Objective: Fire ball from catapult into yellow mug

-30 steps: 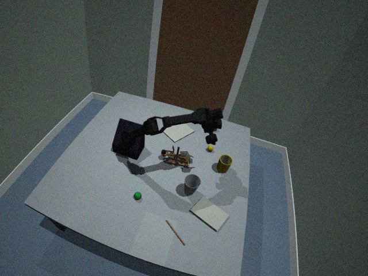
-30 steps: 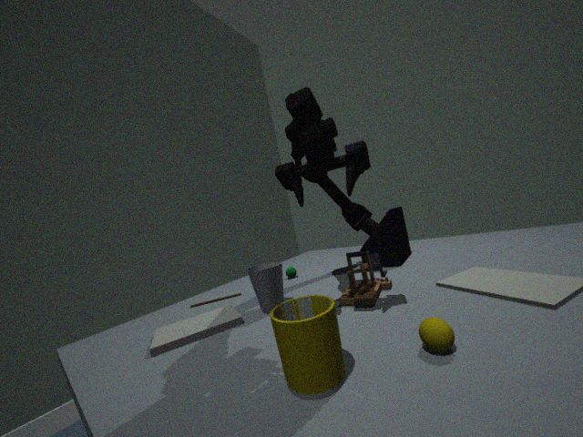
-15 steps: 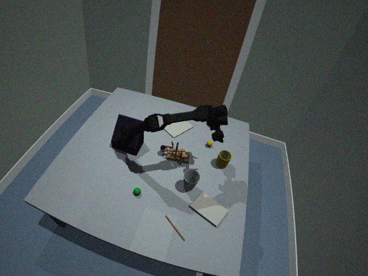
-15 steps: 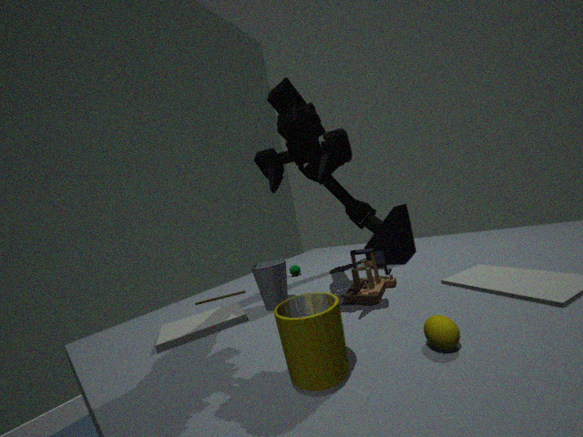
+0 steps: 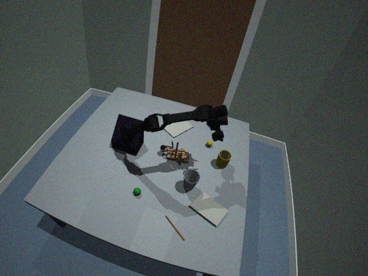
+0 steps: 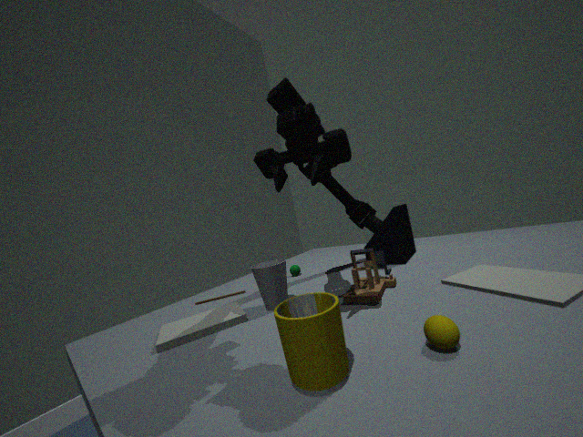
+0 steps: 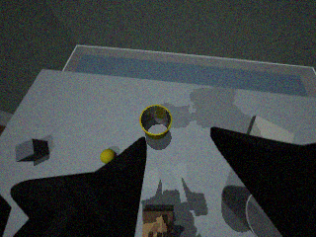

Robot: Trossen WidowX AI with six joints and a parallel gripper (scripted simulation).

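The catapult stands on the table, with a small dark cup at its end nearer the arm's base. I cannot make out a ball in that cup. The yellow mug stands upright beyond the catapult's other end; its inside is too dim to read. A yellow ball lies on the table near the mug. A green ball lies on the other side of the catapult. My gripper is open and empty, high above the table.
A grey cup stands between the catapult and a pale slab. Another pale slab lies on the opposite side. A thin stick lies farther off. A grey block shows in the wrist view.
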